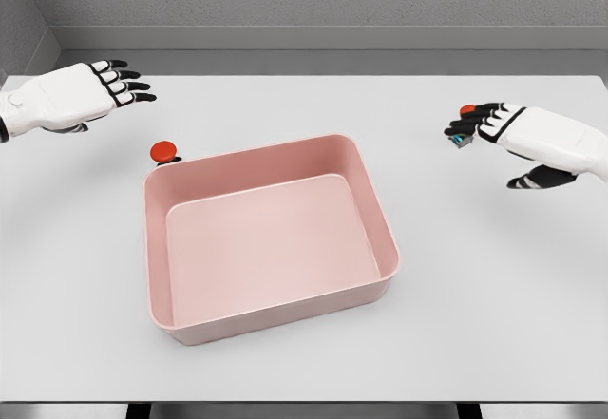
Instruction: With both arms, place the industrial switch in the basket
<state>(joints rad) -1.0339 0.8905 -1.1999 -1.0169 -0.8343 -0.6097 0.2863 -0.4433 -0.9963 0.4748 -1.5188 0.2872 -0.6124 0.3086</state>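
Two switches in play: the right hand is over one, up beside the empty basket. The left hand hovers with fingers loose above the other; still to come, a carry over the rim.

You see the pink basket on the white tabletop, a red-capped switch just behind its far left corner. Your right hand is at another red-topped switch off to the right, while your left hand hovers with fingers relaxed.
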